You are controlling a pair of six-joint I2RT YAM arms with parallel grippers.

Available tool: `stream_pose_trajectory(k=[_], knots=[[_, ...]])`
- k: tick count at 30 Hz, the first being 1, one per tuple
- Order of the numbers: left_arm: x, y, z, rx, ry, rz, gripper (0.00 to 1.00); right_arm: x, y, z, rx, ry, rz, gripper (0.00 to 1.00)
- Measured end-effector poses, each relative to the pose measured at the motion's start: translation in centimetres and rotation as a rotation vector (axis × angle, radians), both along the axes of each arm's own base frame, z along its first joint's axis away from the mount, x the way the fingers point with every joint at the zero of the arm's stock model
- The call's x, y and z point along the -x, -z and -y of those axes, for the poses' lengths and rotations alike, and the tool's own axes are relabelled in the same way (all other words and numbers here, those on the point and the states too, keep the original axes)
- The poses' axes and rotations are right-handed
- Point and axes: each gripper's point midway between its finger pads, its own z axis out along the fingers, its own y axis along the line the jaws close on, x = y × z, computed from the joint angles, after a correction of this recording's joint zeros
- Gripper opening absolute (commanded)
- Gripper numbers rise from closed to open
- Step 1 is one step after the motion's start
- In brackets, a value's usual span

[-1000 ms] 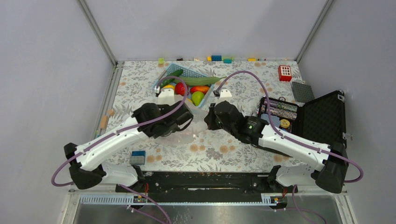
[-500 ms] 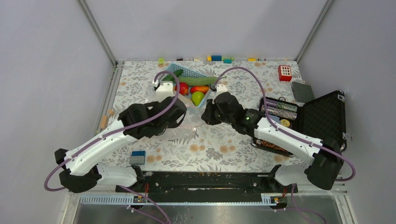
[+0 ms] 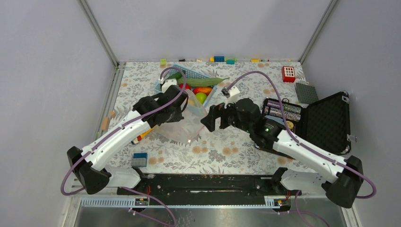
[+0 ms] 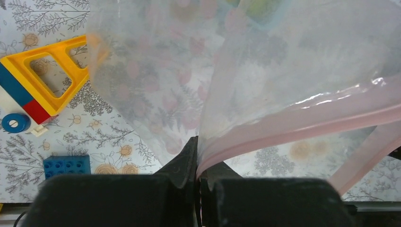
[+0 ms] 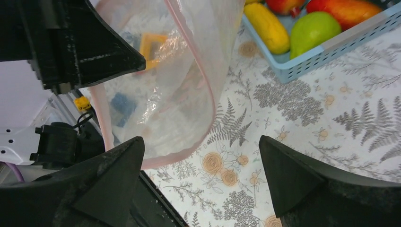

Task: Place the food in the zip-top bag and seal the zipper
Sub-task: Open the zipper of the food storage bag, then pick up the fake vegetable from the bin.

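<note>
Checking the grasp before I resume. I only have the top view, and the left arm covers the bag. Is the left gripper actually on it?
Observer: Yes. The left wrist view shows the left gripper shut on the pink zipper strip, at one end of the bag.
Operator: Right gripper holding anything?
Observer: No. In its own wrist view the right gripper is open wide and pinches nothing.
Operator: Any food in the bag?
Observer: None that I can see. The mouth gapes open, and the green fruit lies with the others in the blue basket.
</note>
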Motion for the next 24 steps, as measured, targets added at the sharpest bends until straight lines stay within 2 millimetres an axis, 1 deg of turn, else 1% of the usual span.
stream_pose_trajectory(k=[2,4,6,8,10,12,13,15,16,17,19,21,22,24], knots=[[-0.2,0.0,-0.1,0.012,-0.009,-0.004,0.00,-0.2,-1.1,0.9,-0.017,0.027,0.044,1.00],[-0.8,-0.1,-0.3,0.027,-0.024,0.002,0.00,-0.8,-1.9,2.1,-0.025,0.076,0.077,1.00],[-1.5,-0.2,-1.0,0.033,-0.053,0.008,0.00,-2.1,-2.3,3.7,-0.026,0.150,0.096,1.00],[-2.1,-0.3,-1.6,0.038,-0.082,0.015,0.00,-3.9,-2.6,5.7,-0.029,0.248,0.099,1.00],[-2.8,-0.5,-2.2,0.047,-0.109,0.026,0.00,-6.0,-2.2,7.8,-0.035,0.357,0.077,1.00],[-3.4,-0.7,-2.4,0.057,-0.126,0.042,0.00,-8.1,-1.3,9.3,-0.041,0.447,0.048,1.00],[-3.7,-0.9,-2.5,0.063,-0.132,0.051,0.00,-9.5,-0.5,10.1,-0.039,0.501,0.026,1.00],[-4.1,-1.1,-2.5,0.072,-0.141,0.067,0.00,-12.0,1.5,11.0,-0.023,0.587,-0.022,0.99],[-4.3,-1.2,-2.6,0.076,-0.146,0.073,0.00,-13.6,2.6,11.3,-0.014,0.628,-0.047,0.99],[-4.5,-1.3,-2.5,0.082,-0.148,0.081,0.00,-14.7,3.5,11.3,-0.006,0.654,-0.062,0.98],[-4.8,-1.5,-2.5,0.092,-0.153,0.094,0.00,-17.5,5.2,10.9,-0.012,0.699,-0.080,0.96],[-5.2,-1.7,-2.6,0.095,-0.156,0.103,0.00,-20.3,6.4,9.8,-0.039,0.727,-0.086,0.95],[-5.2,-1.7,-2.7,0.095,-0.158,0.105,0.00,-21.4,6.8,9.3,-0.049,0.731,-0.088,0.94],[-5.4,-1.7,-2.9,0.094,-0.161,0.109,0.00,-24.0,7.5,8.1,-0.082,0.749,-0.087,0.94]])
